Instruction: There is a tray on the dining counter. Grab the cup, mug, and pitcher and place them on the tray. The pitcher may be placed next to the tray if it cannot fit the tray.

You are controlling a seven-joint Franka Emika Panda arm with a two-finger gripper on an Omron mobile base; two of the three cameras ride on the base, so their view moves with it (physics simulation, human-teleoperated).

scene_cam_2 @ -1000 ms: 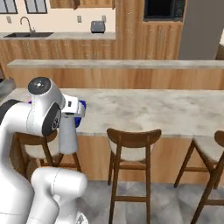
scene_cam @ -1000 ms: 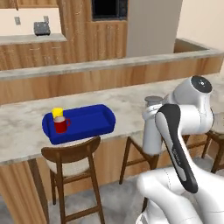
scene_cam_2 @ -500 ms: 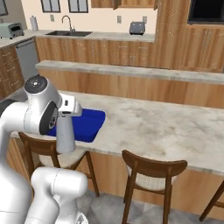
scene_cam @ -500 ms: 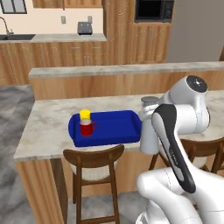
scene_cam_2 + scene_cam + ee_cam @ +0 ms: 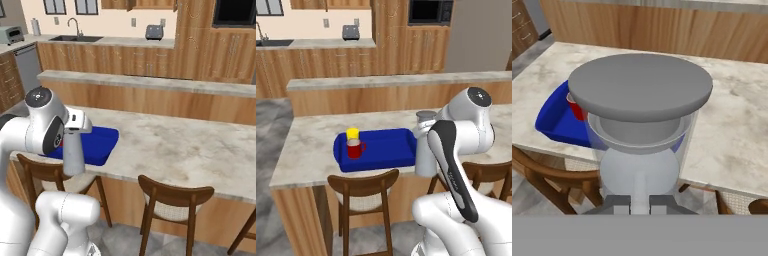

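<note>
The dark blue tray (image 5: 387, 150) lies on the dining counter (image 5: 308, 150). In its left end stand the yellow cup (image 5: 352, 133) and the red mug (image 5: 355, 149). The grey pitcher (image 5: 424, 152) hangs upright at the counter's front edge, just right of the tray, held off the surface. My gripper (image 5: 75, 128) is shut on the pitcher (image 5: 73, 154) near its top. In the hand view the pitcher (image 5: 639, 90) looms large above my gripper (image 5: 639, 202), with the tray (image 5: 552, 122) and mug (image 5: 575, 108) partly hidden behind it at the left.
Wooden stools (image 5: 363, 192) (image 5: 172, 200) stand under the counter's front edge. A raised back ledge (image 5: 396, 80) runs behind the counter. A toaster (image 5: 350, 32) and a sink (image 5: 80, 38) sit on the far worktop. The counter (image 5: 195, 145) stretches bare to the right.
The whole scene has shifted as the base drove; the tray now lies closer beside the arm. The pitcher stays held in the shut gripper.
</note>
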